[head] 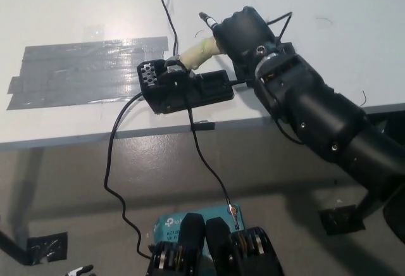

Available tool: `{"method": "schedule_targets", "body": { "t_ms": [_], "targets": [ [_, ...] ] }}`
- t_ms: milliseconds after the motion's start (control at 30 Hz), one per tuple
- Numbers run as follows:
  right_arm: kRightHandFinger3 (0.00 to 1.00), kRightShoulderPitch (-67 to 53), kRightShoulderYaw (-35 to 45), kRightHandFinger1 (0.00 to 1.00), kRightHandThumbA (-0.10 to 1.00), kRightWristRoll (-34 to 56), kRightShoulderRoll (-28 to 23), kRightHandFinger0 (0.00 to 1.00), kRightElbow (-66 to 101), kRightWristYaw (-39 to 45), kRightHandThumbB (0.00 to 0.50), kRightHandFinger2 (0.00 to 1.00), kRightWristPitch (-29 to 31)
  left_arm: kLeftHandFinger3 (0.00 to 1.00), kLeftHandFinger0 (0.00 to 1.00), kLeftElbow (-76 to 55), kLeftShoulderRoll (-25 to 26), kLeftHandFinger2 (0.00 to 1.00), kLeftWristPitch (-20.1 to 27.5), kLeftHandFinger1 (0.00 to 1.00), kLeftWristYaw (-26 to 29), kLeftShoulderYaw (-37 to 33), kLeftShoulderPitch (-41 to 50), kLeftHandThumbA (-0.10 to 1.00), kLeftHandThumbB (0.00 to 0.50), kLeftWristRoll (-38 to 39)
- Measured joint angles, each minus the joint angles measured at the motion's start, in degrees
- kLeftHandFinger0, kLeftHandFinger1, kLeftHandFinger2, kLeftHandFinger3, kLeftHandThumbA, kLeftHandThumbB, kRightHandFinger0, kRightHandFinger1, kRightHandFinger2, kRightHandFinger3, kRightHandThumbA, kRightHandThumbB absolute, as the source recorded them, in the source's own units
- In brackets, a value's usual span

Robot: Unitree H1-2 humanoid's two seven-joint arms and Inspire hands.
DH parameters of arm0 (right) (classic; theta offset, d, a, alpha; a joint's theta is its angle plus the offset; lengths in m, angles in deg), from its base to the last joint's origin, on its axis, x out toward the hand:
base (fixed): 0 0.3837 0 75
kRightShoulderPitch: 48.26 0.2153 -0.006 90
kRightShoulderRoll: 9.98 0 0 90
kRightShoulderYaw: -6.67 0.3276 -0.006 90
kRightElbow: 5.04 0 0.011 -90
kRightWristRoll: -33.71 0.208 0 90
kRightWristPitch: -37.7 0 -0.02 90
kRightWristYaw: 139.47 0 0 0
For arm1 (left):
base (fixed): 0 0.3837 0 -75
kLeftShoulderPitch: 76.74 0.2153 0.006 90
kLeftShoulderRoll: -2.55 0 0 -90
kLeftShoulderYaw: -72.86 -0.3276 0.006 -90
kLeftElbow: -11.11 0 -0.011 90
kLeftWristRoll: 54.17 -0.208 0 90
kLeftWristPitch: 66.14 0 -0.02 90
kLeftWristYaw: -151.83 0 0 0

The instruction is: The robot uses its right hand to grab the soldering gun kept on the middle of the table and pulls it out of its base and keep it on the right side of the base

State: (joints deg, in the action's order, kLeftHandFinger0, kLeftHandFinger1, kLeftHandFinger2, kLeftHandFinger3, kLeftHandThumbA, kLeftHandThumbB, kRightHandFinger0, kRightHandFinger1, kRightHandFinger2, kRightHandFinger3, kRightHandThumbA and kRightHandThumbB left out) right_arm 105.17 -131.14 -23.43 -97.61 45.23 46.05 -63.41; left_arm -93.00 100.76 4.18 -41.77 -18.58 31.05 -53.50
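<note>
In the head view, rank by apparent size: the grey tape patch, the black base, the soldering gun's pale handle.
1. Grey tape patch, clearly largest.
2. Black base.
3. Pale handle of the soldering gun; only partly visible, since the right hand covers its end.

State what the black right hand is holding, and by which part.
The black right hand grips the cream-handled soldering gun by its handle's rear end; its tip sits in the black base.
</note>
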Motion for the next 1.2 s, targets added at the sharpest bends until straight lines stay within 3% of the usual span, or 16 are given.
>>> {"method": "schedule_targets", "body": {
  "t_ms": [33,133,333,500,600,633,667,700,733,767,800,900,967,1033,1067,1200],
  "targets": [
    [0.46,-0.01,-0.38,0.00,-0.05,-0.48,0.09,0.00,-0.91,-1.73,0.100,0.17,0.46,0.90,0.31,0.00,0.00,0.55,0.00,0.43,0.00,-0.26,-0.01,0.80,0.295,-0.09],
    [0.29,-0.14,-0.86,0.00,-0.01,-1.44,0.07,0.00,-2.10,-5.80,0.103,0.19,1.55,0.91,0.32,0.00,0.00,0.56,-0.01,0.43,0.01,-0.88,0.00,0.81,0.296,-0.38],
    [0.31,-0.71,-0.90,0.00,-0.10,-2.64,-0.48,0.00,-3.63,-12.33,0.175,0.16,4.20,0.91,0.29,0.00,0.03,0.55,-0.16,0.41,0.00,-1.12,-0.25,0.82,0.315,-1.26],
    [0.31,-0.78,-0.82,0.00,-0.10,-3.59,-1.68,0.00,-5.04,-17.19,0.049,0.21,7.05,0.90,0.30,0.00,0.06,0.55,-0.20,0.43,-0.01,-1.10,-0.49,0.83,0.324,-1.37],
    [0.16,-0.62,0.07,0.00,-0.10,-3.80,-3.16,0.00,-5.46,-19.81,0.010,0.02,9.30,0.87,0.29,0.01,0.23,0.53,-0.26,0.41,-0.01,-1.09,-0.46,0.80,0.314,-1.54],
    [0.20,-0.40,0.51,0.00,-0.10,-3.80,-3.82,0.00,-5.80,-20.54,0.002,0.45,10.01,0.86,0.28,0.01,0.25,0.52,-0.31,0.40,-0.01,-1.08,-0.43,0.79,0.315,-1.60],
    [0.17,-0.22,0.76,0.00,-0.10,-3.82,-4.24,0.00,-6.06,-21.15,0.015,0.49,10.52,0.86,0.27,0.02,0.27,0.52,-0.34,0.40,-0.01,-1.08,-0.40,0.79,0.315,-1.64],
    [0.28,0.23,1.20,0.00,-0.10,-3.94,-5.05,0.00,-6.60,-22.02,0.041,0.69,11.24,0.86,0.26,0.06,0.28,0.52,-0.34,0.40,-0.01,-1.07,-0.36,0.79,0.309,-1.71],
    [0.45,0.55,1.55,0.00,-0.09,-4.02,-5.71,0.00,-6.94,-22.75,0.085,0.20,11.81,0.86,0.25,0.11,0.29,0.51,-0.35,0.39,-0.01,-1.07,-0.35,0.79,0.295,-1.77],
    [0.52,0.83,1.98,0.00,-0.07,-4.11,-6.49,0.00,-7.09,-23.38,0.143,0.00,12.22,0.85,0.26,0.12,0.30,0.52,-0.41,0.40,-0.01,-1.08,-0.32,0.79,0.299,-1.86],
    [0.52,1.01,2.27,0.00,-0.07,-4.24,-7.09,0.00,-7.08,-23.66,0.158,0.00,12.40,0.85,0.26,0.12,0.30,0.52,-0.46,0.40,-0.01,-1.08,-0.34,0.79,0.300,-1.96],
    [0.26,1.15,3.72,0.00,-0.10,-4.50,-8.83,0.00,-7.08,-24.64,0.219,0.00,12.41,0.85,0.28,0.12,0.42,0.55,-0.76,0.41,-0.02,-1.09,-0.31,0.79,0.286,-2.26],
    [0.21,1.15,4.57,0.00,-0.10,-4.65,-9.50,0.00,-7.20,-25.52,0.116,0.00,12.40,0.84,0.29,0.10,0.55,0.56,-0.90,0.41,-0.02,-1.09,-0.09,0.78,0.285,-2.37],
    [0.27,1.14,5.43,0.00,-0.08,-4.65,-9.73,0.00,-7.21,-26.10,0.121,0.00,12.37,0.82,0.27,0.11,0.64,0.55,-0.90,0.40,-0.02,-1.08,0.31,0.78,0.296,-2.40],
    [0.21,1.13,5.77,0.00,0.04,-4.67,-9.85,0.00,-7.22,-26.34,0.076,0.02,12.35,0.89,0.30,0.12,0.65,0.57,-0.90,0.43,-0.02,-1.08,0.47,0.80,0.293,-2.41],
    [0.17,1.03,7.05,0.00,0.03,-4.71,-10.14,0.00,-7.20,-26.77,0.101,0.09,11.93,0.91,0.29,0.12,0.79,0.58,-0.88,0.43,-0.02,-1.11,0.77,0.81,0.296,-2.58]
  ]
}}
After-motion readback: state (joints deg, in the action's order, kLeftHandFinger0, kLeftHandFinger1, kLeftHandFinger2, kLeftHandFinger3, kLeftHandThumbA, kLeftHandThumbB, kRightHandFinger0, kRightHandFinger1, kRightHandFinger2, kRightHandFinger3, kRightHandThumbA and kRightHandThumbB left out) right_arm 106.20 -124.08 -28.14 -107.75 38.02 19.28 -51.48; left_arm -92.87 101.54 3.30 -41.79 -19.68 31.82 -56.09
